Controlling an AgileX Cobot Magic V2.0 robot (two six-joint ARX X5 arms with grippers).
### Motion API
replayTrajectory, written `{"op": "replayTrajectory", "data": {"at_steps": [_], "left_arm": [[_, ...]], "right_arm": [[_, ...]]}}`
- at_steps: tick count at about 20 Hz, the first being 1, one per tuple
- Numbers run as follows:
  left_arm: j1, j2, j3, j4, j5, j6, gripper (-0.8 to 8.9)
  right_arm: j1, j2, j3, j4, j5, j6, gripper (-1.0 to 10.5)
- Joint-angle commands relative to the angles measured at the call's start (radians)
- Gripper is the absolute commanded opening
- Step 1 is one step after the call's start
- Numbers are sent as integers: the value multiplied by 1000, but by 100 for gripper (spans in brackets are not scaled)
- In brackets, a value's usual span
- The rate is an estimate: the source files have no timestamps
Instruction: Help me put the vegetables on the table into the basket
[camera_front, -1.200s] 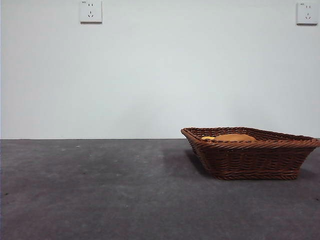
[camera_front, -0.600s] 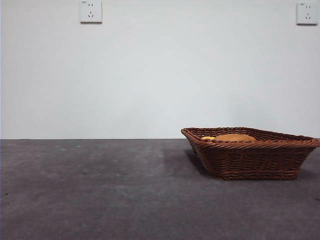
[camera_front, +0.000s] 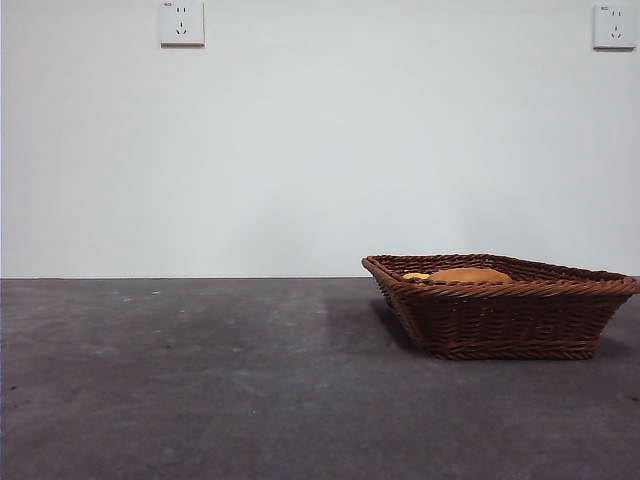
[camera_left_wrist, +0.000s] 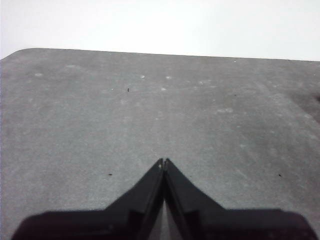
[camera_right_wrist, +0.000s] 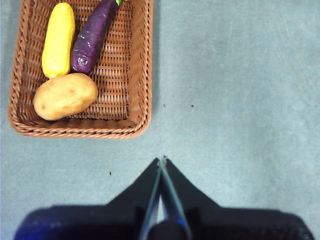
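The brown wicker basket (camera_front: 500, 310) (camera_right_wrist: 135, 75) stands on the dark grey table (camera_front: 200, 380) at the right in the front view. Inside it lie a tan potato (camera_right_wrist: 65, 96) (camera_front: 468, 274), a yellow corn cob (camera_right_wrist: 58, 39) (camera_front: 415, 276) and a purple eggplant (camera_right_wrist: 94, 34). My right gripper (camera_right_wrist: 163, 160) hovers shut above bare table beside the basket, holding nothing. My left gripper (camera_left_wrist: 163, 161) is shut over bare table, away from the basket. Neither arm shows in the front view.
A white wall rises behind the table, with two sockets (camera_front: 181, 23) (camera_front: 614, 26) high up. The table's far edge and rounded corner (camera_left_wrist: 20, 52) show in the left wrist view.
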Motion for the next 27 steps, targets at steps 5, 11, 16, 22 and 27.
{"op": "replayTrajectory", "data": {"at_steps": [5,11,16,22,27], "left_arm": [[3,19,-10,7,3,-4,-3],[3,36,-10,7,3,-4,-3],[3,49,-10,7,4,-4,-3],[3,49,-10,7,3,-4,-3],[3,49,-10,6,3,-4,-3]], "right_arm": [[0,3,-10,-23,1,10,0],[-86,-102,-10,-23,8,7,0],[-306,-326,-205,224,84,-131,0],[-431,-797,-971,1084,-204,-191,0],[-440,-1104,-1369,1258,-336,-192,0]]}}
